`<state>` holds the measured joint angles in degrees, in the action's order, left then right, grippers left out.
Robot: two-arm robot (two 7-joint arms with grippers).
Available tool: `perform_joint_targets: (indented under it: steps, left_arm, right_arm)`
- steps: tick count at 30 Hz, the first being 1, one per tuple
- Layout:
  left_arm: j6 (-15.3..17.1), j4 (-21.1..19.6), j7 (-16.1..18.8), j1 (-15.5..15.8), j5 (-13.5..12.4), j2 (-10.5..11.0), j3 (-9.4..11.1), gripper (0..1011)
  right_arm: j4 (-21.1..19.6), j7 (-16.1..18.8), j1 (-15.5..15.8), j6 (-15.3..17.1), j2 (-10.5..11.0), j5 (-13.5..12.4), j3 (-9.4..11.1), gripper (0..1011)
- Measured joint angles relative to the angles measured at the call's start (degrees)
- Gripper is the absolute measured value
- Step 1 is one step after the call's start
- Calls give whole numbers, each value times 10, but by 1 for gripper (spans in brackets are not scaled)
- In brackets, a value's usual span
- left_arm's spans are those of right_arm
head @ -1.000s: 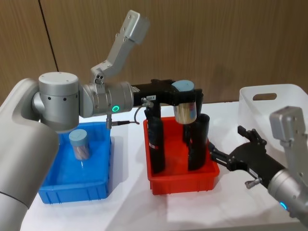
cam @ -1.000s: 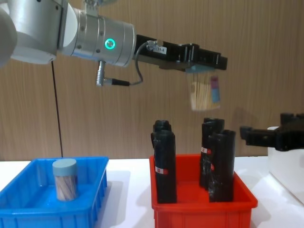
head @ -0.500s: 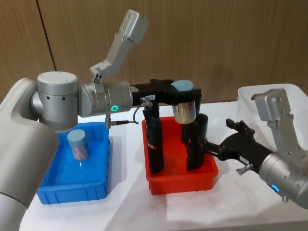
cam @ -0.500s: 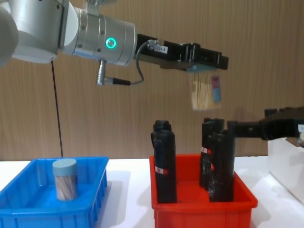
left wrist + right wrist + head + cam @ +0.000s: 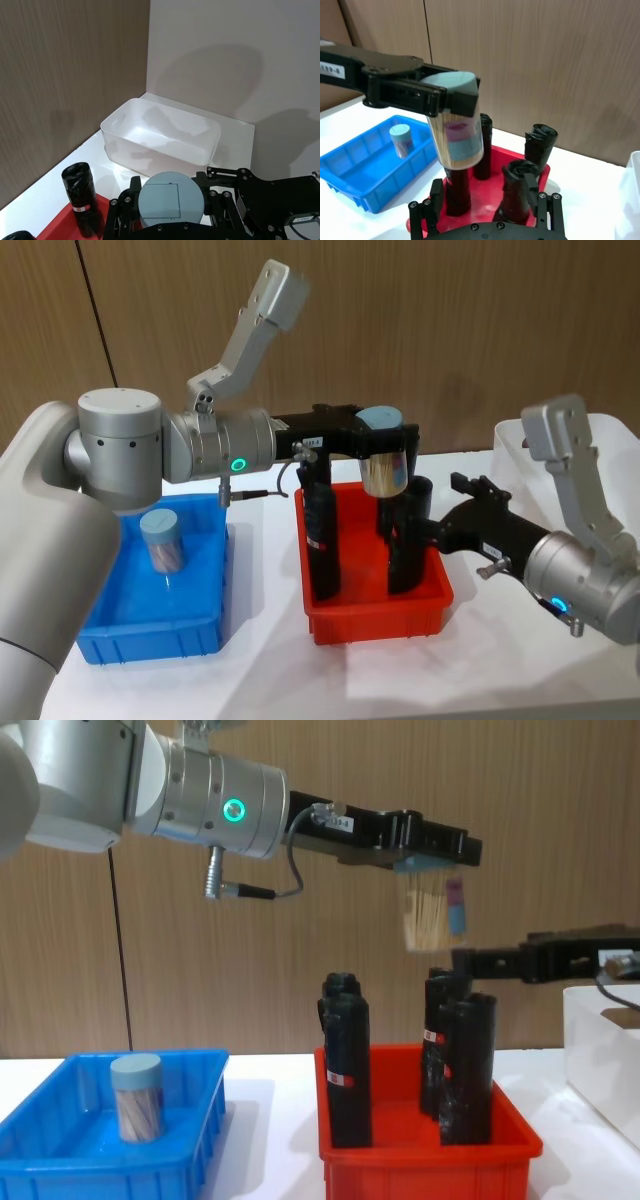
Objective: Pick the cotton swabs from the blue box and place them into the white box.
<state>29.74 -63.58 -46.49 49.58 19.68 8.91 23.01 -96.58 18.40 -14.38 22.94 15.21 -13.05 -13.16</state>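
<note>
The left hand (image 5: pixel 386 443) clamps one cotton-swab tub (image 5: pixel 386 473), with black rolls (image 5: pixel 323 540) in the red bin (image 5: pixel 375 617) beneath it. The right hand (image 5: pixel 443 508), spread open just beside, could knock the tub loose among them.

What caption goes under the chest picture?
Left gripper holds a cotton swab tub above the red bin, right gripper open nearby.

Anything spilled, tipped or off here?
Nothing stands out. The left gripper holds one cotton swab tub above the red bin, the open right gripper near it; another tub stands upright in the blue box.
</note>
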Motion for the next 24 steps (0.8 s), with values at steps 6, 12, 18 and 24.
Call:
perform_joint_targets:
  steps: [6, 12, 18, 24]
  left_arm:
    - [0, 0, 0, 0, 0, 0, 0, 673]
    - [0, 0, 0, 0, 0, 0, 0, 673]
    - [0, 0, 0, 0, 0, 0, 0, 673]
    - [0, 0, 0, 0, 0, 0, 0, 673]
  right_arm:
    - [1, 5, -7, 7, -5, -5, -2, 1002]
    - [2, 10, -17, 15, -11, -8, -6, 1001]
    - [7, 14, -25, 19, -18, -8, -10, 1001]
    - [18, 17, -37, 23, -26, -3, -15, 1001]
